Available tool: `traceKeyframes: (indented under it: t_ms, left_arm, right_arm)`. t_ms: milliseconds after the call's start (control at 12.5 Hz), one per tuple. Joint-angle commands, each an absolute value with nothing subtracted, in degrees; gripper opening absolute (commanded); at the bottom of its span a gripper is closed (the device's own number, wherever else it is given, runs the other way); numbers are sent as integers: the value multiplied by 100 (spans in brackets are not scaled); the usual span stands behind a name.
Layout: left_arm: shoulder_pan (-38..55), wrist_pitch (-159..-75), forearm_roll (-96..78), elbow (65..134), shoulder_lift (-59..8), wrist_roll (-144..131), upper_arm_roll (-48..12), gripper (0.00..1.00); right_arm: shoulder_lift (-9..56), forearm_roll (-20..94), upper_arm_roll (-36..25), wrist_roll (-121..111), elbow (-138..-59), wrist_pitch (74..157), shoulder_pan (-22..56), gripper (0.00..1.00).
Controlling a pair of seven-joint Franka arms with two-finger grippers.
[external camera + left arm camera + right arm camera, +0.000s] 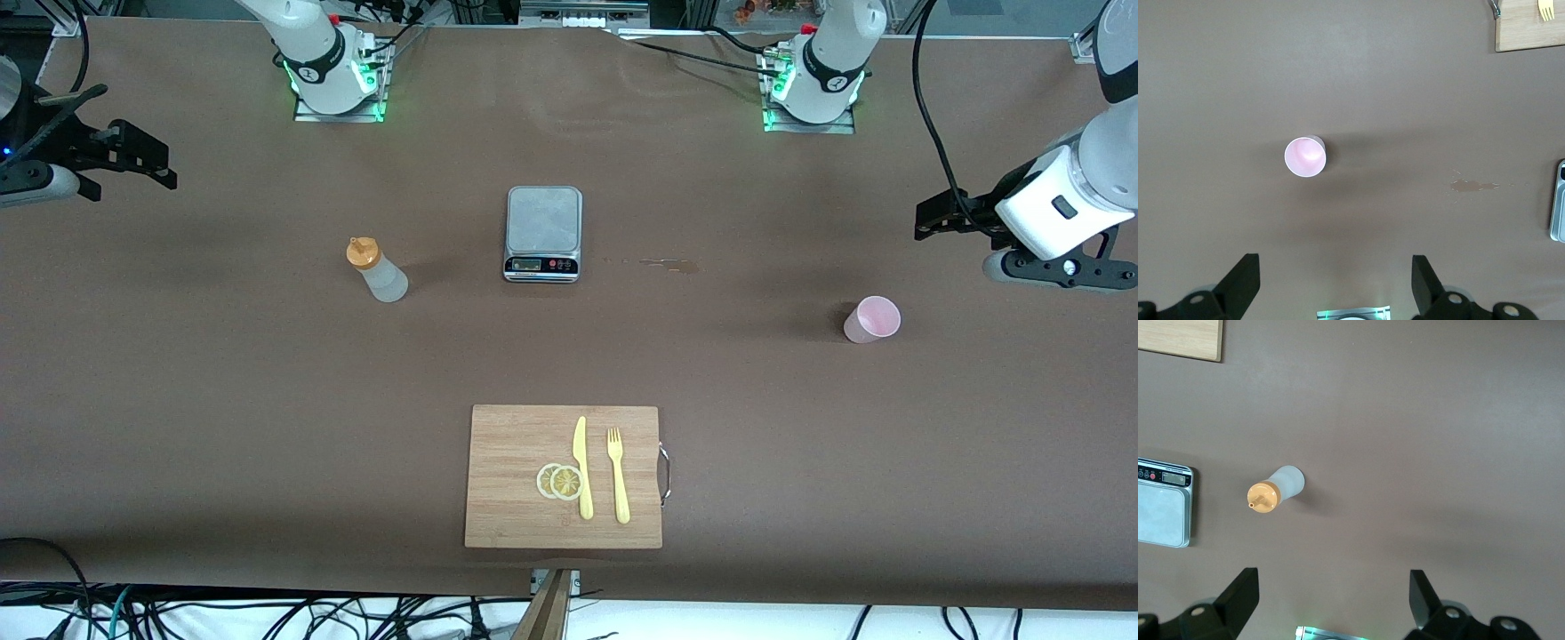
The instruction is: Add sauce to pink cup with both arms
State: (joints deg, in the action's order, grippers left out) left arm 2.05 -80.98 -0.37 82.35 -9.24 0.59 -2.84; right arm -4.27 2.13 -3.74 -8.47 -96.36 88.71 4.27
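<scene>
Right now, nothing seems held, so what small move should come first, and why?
Probably lower the open left end effector toward the pink cup, which stands upright and untouched. The right end effector, also open, hangs over the table by the sauce bottle.

Bare brown table [1405, 87] surrounds the pale pink plastic cup [1305, 157] below the wide-open left gripper [1335, 283]; nothing blocks it.

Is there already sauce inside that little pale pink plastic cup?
No, the pale pink plastic cup looks empty inside, showing only its clean pink bottom from above.
</scene>
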Motion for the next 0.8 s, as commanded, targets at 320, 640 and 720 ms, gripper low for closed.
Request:
traceKeyframes:
  t_ms: [320, 640, 720]
  left_arm:
    - [229, -7998, 79, 8033, -1055, 62, -281, 100]
    - [194, -7998, 44, 8033, -1142, 70, -246, 100]
    - [159, -7998, 44, 8042, -1160, 79, -246, 100]
  right_arm:
    - [-404, 211, -352, -738, -9519, 8763, 422, 100]
    - [-404, 211, -352, -738, -9519, 8763, 422, 100]
    - [-404, 211, -352, -738, -9519, 8763, 422, 100]
